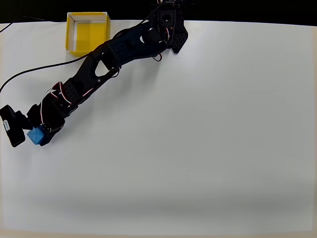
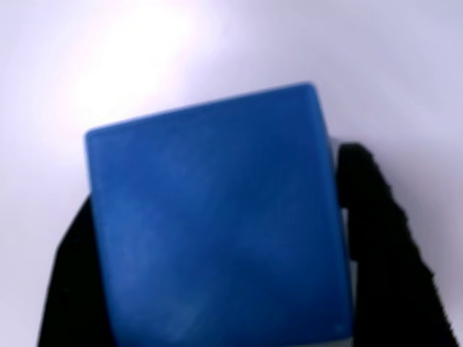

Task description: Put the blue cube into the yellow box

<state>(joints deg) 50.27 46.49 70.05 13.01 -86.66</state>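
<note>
The blue cube [image 1: 35,135] sits at the far left of the white table in the overhead view, under the tip of the black arm. My gripper [image 1: 38,135] is shut on it. Up close in the wrist view, the blue cube [image 2: 217,224] takes up most of the picture, with a black finger [image 2: 76,282] pressed against its left side and the other against its right. The gripper [image 2: 217,289] holds it just over the white surface. The yellow box [image 1: 87,32] stands at the back left edge of the table, open side up, well away from the cube.
The black arm [image 1: 114,54] stretches diagonally from its base [image 1: 168,25] at the back edge down to the left. A black cable [image 1: 29,72] curves over the table's left part. The white table [image 1: 208,139] spreads wide to the right and front.
</note>
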